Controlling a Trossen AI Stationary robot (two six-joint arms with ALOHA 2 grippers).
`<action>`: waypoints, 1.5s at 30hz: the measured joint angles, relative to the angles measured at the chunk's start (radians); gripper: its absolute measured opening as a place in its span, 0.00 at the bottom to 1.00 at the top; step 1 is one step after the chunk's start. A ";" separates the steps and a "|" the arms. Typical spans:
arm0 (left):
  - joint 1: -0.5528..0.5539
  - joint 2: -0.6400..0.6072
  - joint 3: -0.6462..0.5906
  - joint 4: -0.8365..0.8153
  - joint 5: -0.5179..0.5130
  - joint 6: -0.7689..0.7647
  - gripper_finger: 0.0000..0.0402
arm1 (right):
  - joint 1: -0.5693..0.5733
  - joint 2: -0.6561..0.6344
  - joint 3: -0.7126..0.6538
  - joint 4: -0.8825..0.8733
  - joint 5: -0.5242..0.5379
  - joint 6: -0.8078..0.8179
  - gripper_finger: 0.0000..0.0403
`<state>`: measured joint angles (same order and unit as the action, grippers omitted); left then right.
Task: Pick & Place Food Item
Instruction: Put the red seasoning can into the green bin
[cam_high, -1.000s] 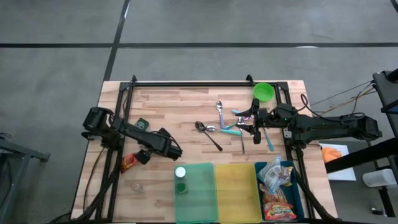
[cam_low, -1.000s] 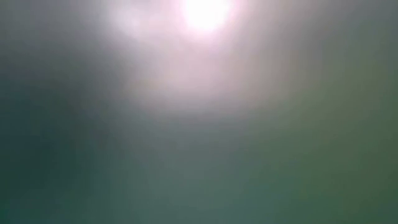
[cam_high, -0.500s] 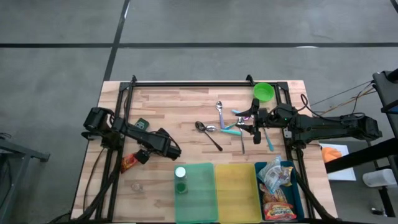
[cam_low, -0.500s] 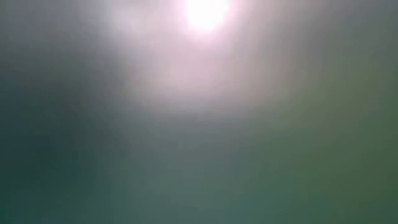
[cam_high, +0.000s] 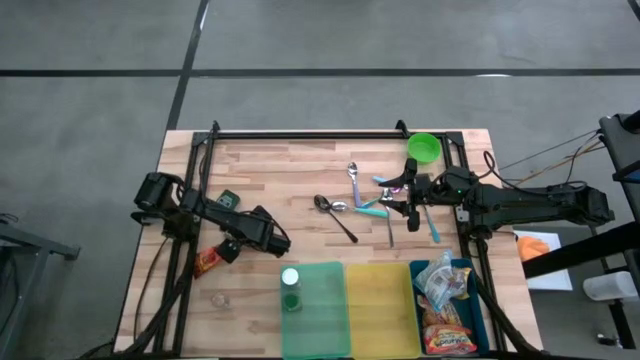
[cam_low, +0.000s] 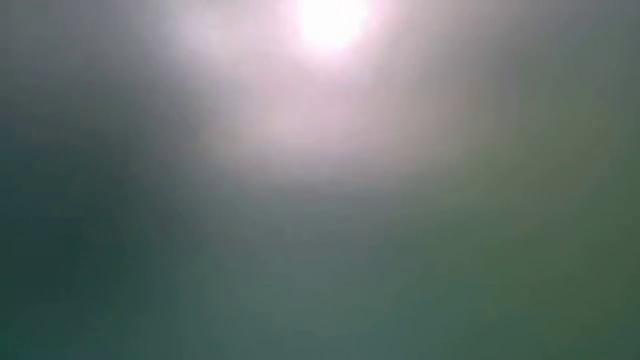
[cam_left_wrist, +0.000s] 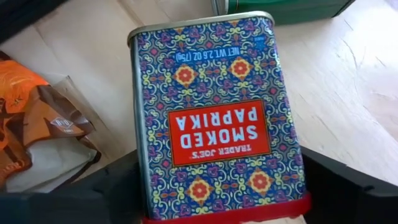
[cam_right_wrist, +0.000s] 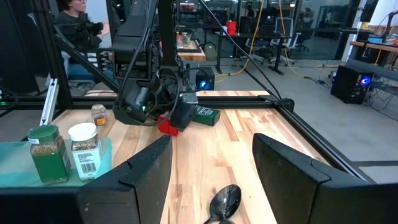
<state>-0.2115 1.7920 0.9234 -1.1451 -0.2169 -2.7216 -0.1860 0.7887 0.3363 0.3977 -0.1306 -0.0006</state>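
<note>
Left wrist view: left gripper (cam_left_wrist: 217, 199) fingers straddle paprika tin (cam_left_wrist: 214, 118); right gripper (cam_right_wrist: 211, 180) fingers wide.

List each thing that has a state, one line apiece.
Paprika tin: lying flat on the table between the left pincer's fingers, grip not settled.
Left pincer: low over the table, closing.
Right pincer: open, empty, above a spoon.
Green bin: holds two upright jars.
Blue bin: full of snack packets.
Yellow bin: empty.

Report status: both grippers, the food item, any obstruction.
Left gripper jaws astride smoked paprika tin, closing. Right gripper open over cutlery. Snack bag beside tin.
</note>
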 joint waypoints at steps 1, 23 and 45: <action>0.000 0.000 0.000 -0.001 0.000 0.000 0.78 | 0.000 0.000 0.000 0.000 0.000 0.000 0.55; 0.000 -0.041 0.026 -0.005 -0.003 0.054 0.73 | 0.000 0.000 0.000 0.000 0.000 0.000 0.55; -0.002 -0.153 0.027 -0.008 -0.037 0.082 0.76 | 0.000 0.000 0.000 0.000 0.000 0.000 0.55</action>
<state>-0.2134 1.6390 0.9501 -1.1528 -0.2543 -2.6401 -0.1860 0.7887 0.3363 0.3977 -0.1307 -0.0006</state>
